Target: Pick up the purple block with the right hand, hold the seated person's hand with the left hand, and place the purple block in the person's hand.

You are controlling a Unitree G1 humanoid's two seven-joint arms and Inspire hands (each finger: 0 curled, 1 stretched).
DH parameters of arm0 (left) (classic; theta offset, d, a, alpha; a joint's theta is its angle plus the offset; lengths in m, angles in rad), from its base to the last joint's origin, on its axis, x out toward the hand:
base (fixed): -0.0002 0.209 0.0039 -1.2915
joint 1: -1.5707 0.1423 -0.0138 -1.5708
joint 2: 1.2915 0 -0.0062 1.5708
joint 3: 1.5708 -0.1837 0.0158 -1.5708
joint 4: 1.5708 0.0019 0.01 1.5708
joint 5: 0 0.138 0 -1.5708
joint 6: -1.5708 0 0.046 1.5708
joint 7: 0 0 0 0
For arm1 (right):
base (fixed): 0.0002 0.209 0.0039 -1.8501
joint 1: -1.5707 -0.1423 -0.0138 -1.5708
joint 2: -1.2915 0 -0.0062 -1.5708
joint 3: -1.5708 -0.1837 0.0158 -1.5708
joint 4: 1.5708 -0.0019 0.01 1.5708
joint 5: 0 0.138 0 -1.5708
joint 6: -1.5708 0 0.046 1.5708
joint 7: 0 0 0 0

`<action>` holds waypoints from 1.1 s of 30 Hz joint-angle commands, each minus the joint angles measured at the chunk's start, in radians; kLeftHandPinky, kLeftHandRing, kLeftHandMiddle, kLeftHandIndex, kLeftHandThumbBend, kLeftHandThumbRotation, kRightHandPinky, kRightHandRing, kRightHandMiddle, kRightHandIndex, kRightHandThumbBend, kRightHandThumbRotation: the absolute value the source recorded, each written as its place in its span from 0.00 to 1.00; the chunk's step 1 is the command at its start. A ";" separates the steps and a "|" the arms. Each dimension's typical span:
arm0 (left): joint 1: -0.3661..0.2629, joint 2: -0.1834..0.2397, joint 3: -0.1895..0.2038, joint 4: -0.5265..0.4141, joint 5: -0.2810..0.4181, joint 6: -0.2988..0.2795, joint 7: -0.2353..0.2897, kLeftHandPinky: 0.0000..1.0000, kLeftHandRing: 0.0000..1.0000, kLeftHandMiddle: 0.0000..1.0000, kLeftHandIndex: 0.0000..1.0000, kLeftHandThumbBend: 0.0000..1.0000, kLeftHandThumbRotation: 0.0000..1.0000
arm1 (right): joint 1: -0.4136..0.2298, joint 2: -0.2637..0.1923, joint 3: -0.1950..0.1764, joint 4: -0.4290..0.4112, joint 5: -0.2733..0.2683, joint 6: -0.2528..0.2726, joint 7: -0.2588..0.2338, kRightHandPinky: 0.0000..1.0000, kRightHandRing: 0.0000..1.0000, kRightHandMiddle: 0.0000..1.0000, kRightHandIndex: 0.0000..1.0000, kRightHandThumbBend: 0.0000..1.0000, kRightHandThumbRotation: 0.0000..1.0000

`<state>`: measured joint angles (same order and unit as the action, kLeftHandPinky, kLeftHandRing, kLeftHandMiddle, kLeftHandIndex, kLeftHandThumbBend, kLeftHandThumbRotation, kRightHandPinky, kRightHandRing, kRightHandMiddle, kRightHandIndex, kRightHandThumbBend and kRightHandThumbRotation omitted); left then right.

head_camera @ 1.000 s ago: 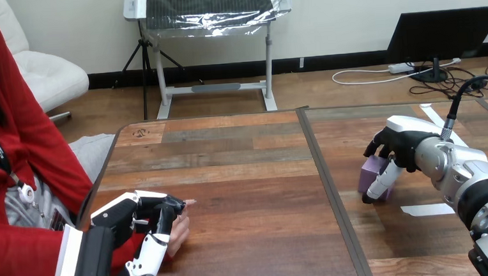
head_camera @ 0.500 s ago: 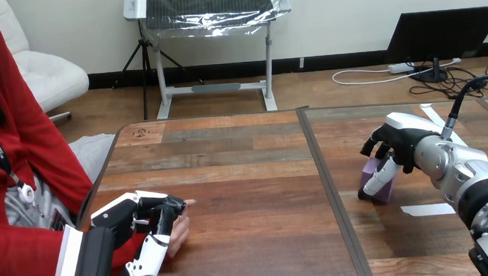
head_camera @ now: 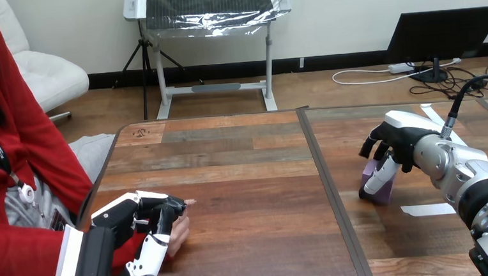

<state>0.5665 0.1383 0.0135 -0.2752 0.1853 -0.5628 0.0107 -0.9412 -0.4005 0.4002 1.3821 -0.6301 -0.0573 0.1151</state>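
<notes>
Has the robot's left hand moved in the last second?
No. The left hand sits at the same spot by the table's left edge, above the person's hand.

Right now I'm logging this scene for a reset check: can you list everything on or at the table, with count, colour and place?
table: one, brown wood with a dark seam down the middle, across the view.
purple block: one, purple, on the table's right half, right of the seam.
white tape strips: two, white, one on the table near the right forearm, one beyond the right hand.
person's hand: one, resting on the table at its near left edge.
left hand: one, black and white, fingers curled, empty, above the person's hand.
right hand: one, black and white, fingers curled round the purple block.
</notes>
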 commanded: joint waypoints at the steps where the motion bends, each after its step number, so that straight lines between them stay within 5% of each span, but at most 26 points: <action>1: -0.049 -0.005 -0.003 -0.001 -0.008 -0.023 0.001 0.47 0.60 0.62 0.52 0.25 0.69 | -0.038 -0.022 -0.007 -0.015 0.006 -0.009 -0.028 0.55 0.64 0.68 0.68 0.83 0.04; 17: -0.044 -0.011 0.001 -0.009 0.005 -0.017 0.010 0.48 0.60 0.62 0.52 0.26 0.69 | -0.036 -0.020 0.004 -0.013 -0.006 0.002 -0.021 0.57 0.65 0.68 0.66 0.81 0.01; 33: -0.041 -0.012 0.005 -0.016 0.020 -0.015 0.021 0.47 0.59 0.62 0.52 0.26 0.68 | -0.043 -0.018 0.033 -0.010 -0.035 0.029 0.010 0.63 0.71 0.72 0.69 0.84 0.10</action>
<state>0.5667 0.1379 0.0141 -0.2753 0.1991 -0.5640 0.0200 -0.9412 -0.4005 0.4208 1.3821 -0.6541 -0.0299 0.1206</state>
